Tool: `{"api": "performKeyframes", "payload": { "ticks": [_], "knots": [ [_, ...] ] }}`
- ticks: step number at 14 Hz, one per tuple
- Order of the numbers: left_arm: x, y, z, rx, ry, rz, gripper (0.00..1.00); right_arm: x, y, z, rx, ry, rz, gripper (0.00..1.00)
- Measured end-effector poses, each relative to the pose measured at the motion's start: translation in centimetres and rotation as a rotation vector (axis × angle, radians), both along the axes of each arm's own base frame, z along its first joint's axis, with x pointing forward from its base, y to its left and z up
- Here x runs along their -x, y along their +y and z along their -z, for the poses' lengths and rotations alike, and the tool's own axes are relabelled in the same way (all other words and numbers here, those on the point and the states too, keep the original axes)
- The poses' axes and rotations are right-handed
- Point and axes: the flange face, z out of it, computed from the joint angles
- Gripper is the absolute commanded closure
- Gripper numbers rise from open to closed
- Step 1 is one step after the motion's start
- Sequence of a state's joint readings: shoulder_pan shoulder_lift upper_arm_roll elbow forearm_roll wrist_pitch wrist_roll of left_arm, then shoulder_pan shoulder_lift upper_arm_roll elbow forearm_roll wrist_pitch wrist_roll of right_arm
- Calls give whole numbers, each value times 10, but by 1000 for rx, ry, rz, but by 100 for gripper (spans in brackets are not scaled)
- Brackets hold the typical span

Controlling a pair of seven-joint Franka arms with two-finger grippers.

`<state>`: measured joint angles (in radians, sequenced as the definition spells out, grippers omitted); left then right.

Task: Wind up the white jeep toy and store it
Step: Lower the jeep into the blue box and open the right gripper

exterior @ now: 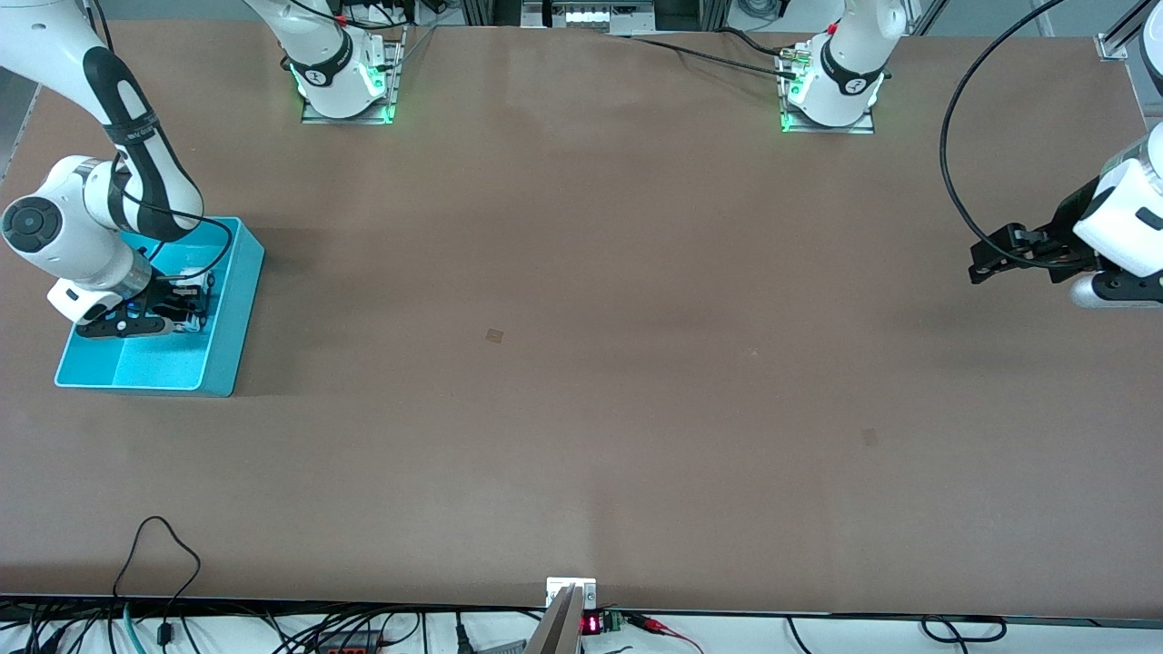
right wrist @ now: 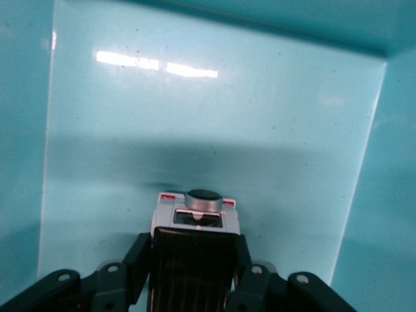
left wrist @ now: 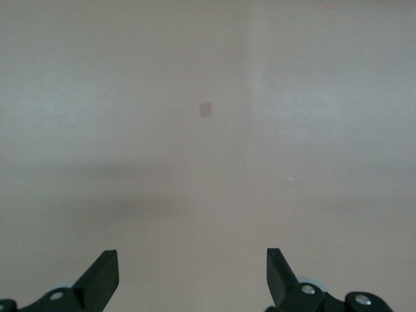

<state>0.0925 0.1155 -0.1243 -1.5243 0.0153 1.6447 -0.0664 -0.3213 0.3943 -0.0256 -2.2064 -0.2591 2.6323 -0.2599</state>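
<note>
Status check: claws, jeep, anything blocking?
Right claw letting go of white jeep toy, down inside cyan bin. Left claw open, waiting over bare table. Nothing in the way.

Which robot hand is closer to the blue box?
Right. The right gripper is down inside the cyan plastic bin, letting go of the tiny white jeep toy. The left gripper waits, open, at the table's left-arm end.

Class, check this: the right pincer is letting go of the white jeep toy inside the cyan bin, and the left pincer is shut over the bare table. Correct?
Not quite. The left pincer is open, as the left wrist view shows. The rest holds: the right pincer is letting go of the white jeep toy inside the cyan bin.
</note>
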Motion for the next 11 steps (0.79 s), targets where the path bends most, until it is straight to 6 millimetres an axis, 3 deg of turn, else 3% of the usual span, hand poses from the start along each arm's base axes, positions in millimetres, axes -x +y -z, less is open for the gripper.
{"api": "performKeyframes", "payload": {
  "ticks": [4, 7, 11],
  "knots": [
    [10, -15, -5, -1, 30, 26, 0, -2, 8, 3, -7, 3, -13, 0],
    [23, -38, -14, -9, 56, 58, 0, -4, 8, 1, -5, -5, -15, 0],
    [19, -30, -14, -9, 31, 43, 0, -13, 5, -26, 11, -46, -17, 0]
  ]
}}
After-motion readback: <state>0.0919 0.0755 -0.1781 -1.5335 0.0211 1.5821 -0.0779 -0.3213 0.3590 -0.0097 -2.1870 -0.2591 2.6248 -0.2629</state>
